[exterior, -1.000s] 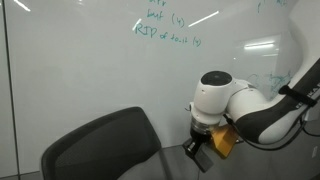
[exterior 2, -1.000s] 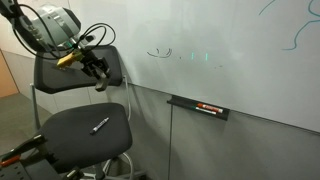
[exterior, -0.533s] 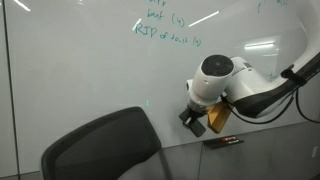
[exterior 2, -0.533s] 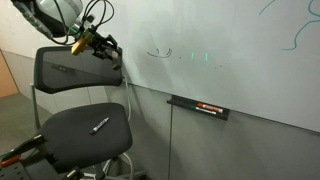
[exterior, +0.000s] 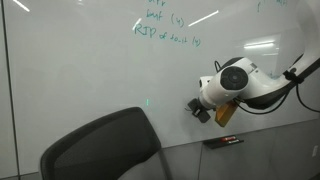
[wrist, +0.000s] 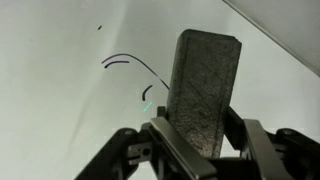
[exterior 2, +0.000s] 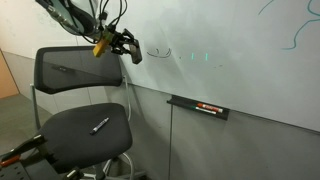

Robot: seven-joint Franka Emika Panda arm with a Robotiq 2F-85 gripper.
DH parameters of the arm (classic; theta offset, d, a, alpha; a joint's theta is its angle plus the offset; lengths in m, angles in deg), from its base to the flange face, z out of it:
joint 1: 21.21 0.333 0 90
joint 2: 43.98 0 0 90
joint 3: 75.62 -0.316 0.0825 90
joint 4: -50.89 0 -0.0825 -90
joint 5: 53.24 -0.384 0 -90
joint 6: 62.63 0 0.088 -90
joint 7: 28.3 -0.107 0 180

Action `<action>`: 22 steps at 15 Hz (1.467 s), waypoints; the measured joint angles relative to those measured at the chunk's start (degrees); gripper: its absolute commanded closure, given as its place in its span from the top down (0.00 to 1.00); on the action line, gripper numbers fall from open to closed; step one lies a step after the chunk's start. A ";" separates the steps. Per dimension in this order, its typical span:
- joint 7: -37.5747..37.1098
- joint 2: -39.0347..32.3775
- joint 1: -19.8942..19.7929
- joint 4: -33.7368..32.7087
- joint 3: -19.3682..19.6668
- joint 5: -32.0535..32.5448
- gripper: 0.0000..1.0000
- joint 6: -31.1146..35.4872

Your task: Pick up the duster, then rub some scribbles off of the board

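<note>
My gripper [wrist: 196, 128] is shut on the duster [wrist: 204, 84], a dark grey-black pad that stands up between the fingers in the wrist view. In both exterior views the gripper [exterior: 199, 109] [exterior 2: 130, 49] is held up close to the white board [exterior: 80, 60] [exterior 2: 230, 70]. The scribbles [wrist: 130, 64], a thin curved arc with a short tick, lie just left of the duster in the wrist view. In an exterior view they show as a faint arc [exterior 2: 158, 51] just right of the gripper.
A black office chair [exterior 2: 85, 120] stands below the arm with a marker [exterior 2: 100, 125] on its seat; its back [exterior: 105, 145] fills the lower left. A thin black-and-red item [exterior 2: 205, 107] [exterior: 222, 142] lies on the board's ledge. Rows of teal handwriting [exterior: 165, 28] are higher up.
The arm has lifted the gripper with the duster up from beside the chair and moved it toward the board, closer to the scribbles.
</note>
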 measured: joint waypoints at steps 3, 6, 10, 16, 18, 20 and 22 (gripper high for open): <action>-4.63 -3.18 -5.24 -2.29 -3.30 9.08 0.32 2.29; -8.32 -7.09 -6.02 -6.22 -3.70 15.95 0.32 4.55; -9.75 -12.01 -6.17 -12.56 -3.70 19.97 0.32 6.44; -10.46 -16.58 -7.28 -18.81 -3.69 20.44 0.32 8.73; -12.57 -16.79 -8.16 -19.03 -3.69 21.70 0.32 10.17; -14.61 -16.93 -9.37 -19.12 -3.68 23.02 0.32 11.44; -16.63 -16.94 -10.60 -19.08 -3.67 24.39 0.32 12.12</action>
